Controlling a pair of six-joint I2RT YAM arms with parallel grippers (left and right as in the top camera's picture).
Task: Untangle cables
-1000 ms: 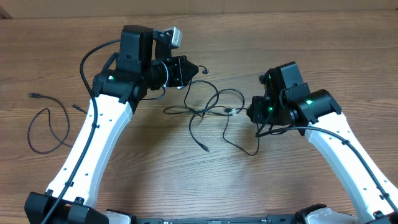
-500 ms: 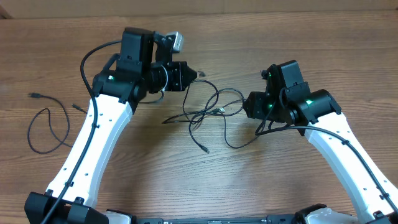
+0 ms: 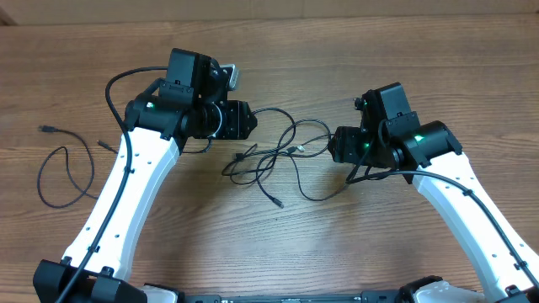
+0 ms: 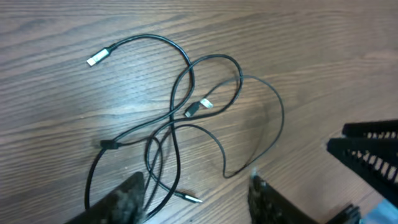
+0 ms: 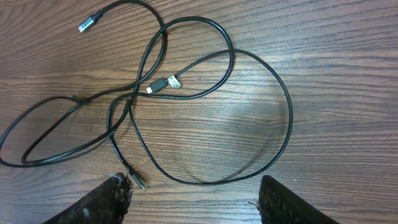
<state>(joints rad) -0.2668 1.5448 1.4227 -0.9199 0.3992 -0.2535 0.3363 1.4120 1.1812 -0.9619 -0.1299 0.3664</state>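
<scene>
Zero grip right now: left gripper and right gripper both sit released, cables tangled on the table between them. We reckon grabbing where strands cross could cinch the knot tighter.

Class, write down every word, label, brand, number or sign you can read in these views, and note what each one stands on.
None: no readable text in any view.
The cables and their silver plug tips carry no legible marking; the arms show only plain green lights; the wooden table is unmarked.
</scene>
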